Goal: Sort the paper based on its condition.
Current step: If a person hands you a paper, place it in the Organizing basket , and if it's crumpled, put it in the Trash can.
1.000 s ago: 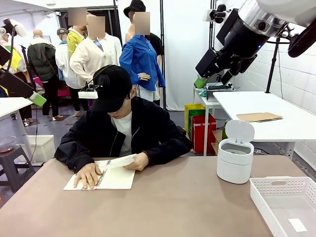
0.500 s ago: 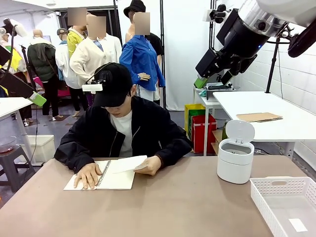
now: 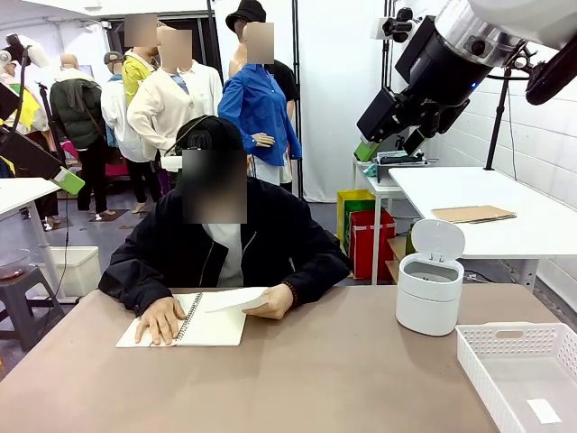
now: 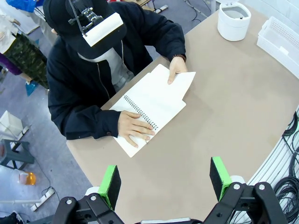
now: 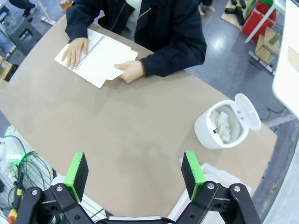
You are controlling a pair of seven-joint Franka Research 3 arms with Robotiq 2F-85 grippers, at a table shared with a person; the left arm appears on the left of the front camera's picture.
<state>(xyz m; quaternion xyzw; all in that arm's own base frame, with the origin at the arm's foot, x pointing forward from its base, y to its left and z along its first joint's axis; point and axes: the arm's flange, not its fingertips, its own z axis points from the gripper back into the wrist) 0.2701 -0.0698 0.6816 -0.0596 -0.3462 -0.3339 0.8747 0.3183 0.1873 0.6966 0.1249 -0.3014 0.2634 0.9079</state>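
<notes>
Paper point(image 3: 236, 299): we see one flat, smooth white sheet at the far side of the table, lifted a little over the open notebook's page. It juts past the notebook's edge toward the bin. We cannot tell whether it is joined to the spiral.
Person's left hand point(image 3: 270, 302): it pinches the sheet at its outer edge, with the thumb on top.
Person's right hand point(image 3: 162, 317): it lies palm down on the other page, fingers spread.
Notebook point(image 3: 212, 329): it is white and spiral-bound, and lies open and flat on the table in front of the person.
Left gripper point(image 4: 166, 182): we see it high above the table, looking down on the person and notebook. The jaws are spread wide and the green pads point(image 4: 110, 184) are well apart, with nothing between them.
Right gripper point(image 5: 134, 169): we see it high over the bare middle of the table. The jaws are likewise wide apart and nothing is held.
Bin point(image 3: 429, 293): it is white and round, and stands to the robot's right of the notebook, well apart from it. Its lid is tipped up. In the right wrist view we see crumpled white scraps inside.
Tray point(image 3: 514, 332): this white perforated basket sits at the table's near right corner, near the bin. A small flat white slip point(image 3: 544, 410) lies on its floor.
Table point(image 3: 343, 379): its top is brown.
</notes>
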